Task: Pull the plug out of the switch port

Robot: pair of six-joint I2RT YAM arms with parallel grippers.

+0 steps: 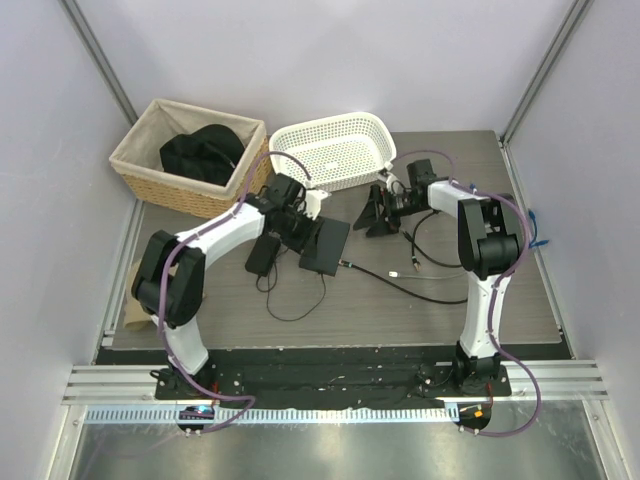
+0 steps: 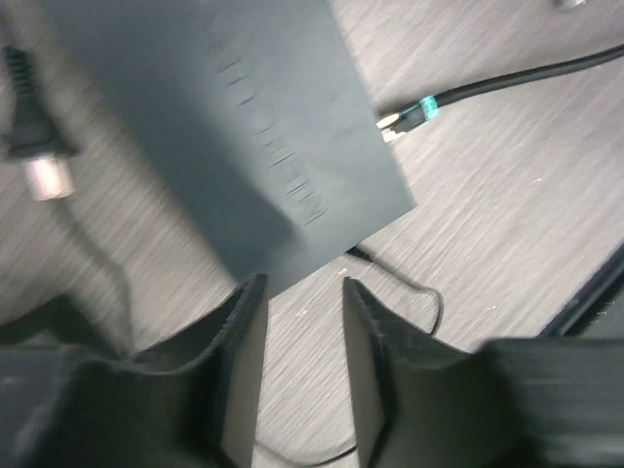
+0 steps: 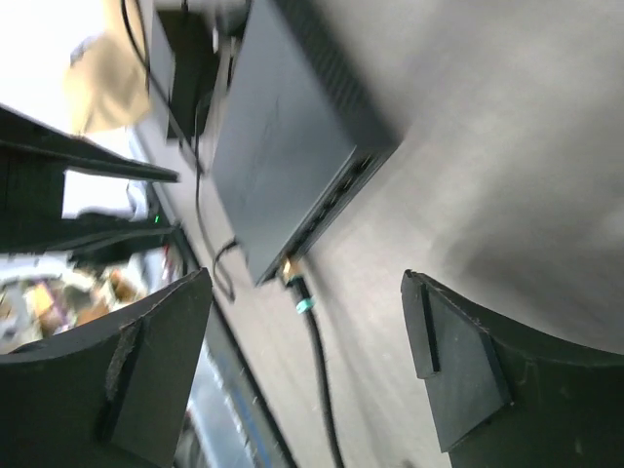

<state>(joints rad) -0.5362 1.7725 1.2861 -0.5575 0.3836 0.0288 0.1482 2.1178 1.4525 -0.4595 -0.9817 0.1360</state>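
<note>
Switch (image 1: pixel 325 245) flat mid-tabletop (image 1: pixel 450 310), plug (image 2: pixel 402 117) seated at near-right corner, cable (image 1: pixel 400 280) trailing right. Lies straight ahead of right gripper (image 3: pixel 306 281), jaws wide apart; left gripper (image 2: pixel 302 297), jaws also apart, beside switch's other end.

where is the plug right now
In the top view the plug sits at the near-right corner of the switch, mid-table, its black cable trailing off to the right.
</note>
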